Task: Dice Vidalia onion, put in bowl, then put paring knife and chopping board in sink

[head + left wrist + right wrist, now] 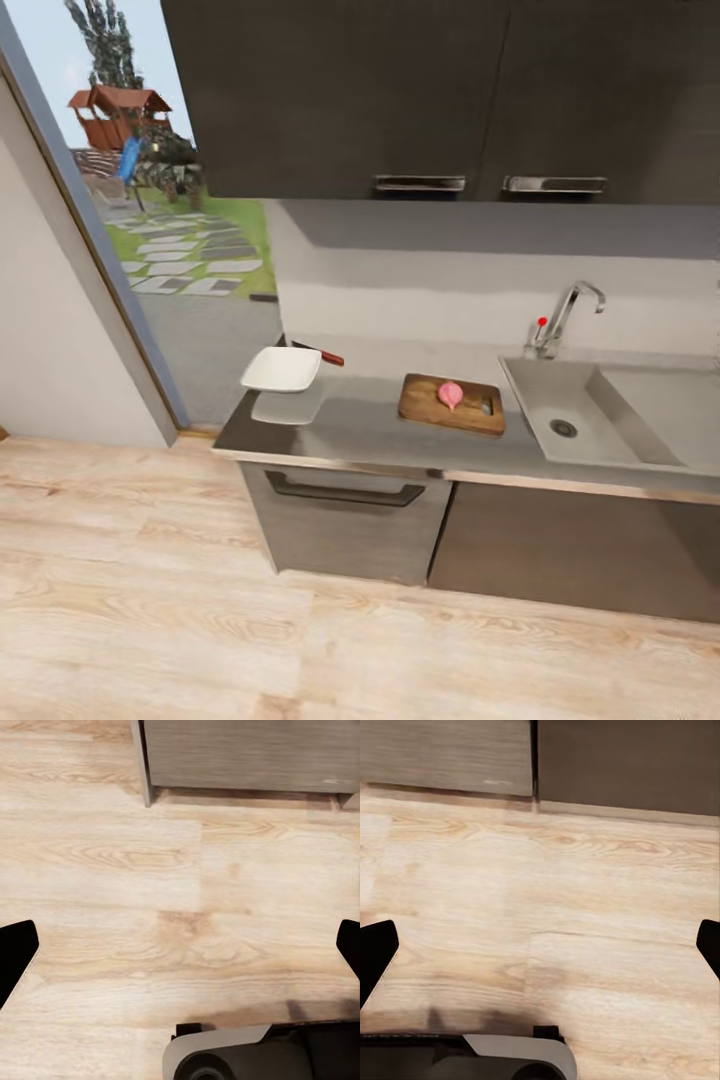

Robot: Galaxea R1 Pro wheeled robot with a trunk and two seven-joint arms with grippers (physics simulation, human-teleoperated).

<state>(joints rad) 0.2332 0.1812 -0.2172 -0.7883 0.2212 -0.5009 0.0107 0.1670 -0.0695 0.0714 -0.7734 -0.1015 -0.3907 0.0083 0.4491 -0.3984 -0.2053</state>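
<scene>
Room: a kitchen with glossy dark-grey upper cabinets and a pale wood-plank floor is seen from the head view, the robot standing back from the counter.
Countertop: the long reflective grey countertop carries every item of the task.
Sink: the rectangular stainless-steel sink lies at the counter's right end; no onion is seen in it.
Chopping board: the dark-brown wooden chopping board lies just beside the sink, its slot handle towards the basin.
Bowl: the shallow white squarish bowl sits near the counter's left end, well apart from the board.
Onion: the pinkish Vidalia onion rests on the board — apparently whole, though too small to be sure.
Paring knife: the small red-handled paring knife lies just behind the bowl.
Left gripper: fingers spread wide over bare floor, nothing held.
Right gripper: likewise spread wide over floor, nothing held.
Step in hand: the onion is judged placed; the knife is to be fetched.
Next move: the counter must be approached and the knife handle grasped — a low, thin target.
</scene>
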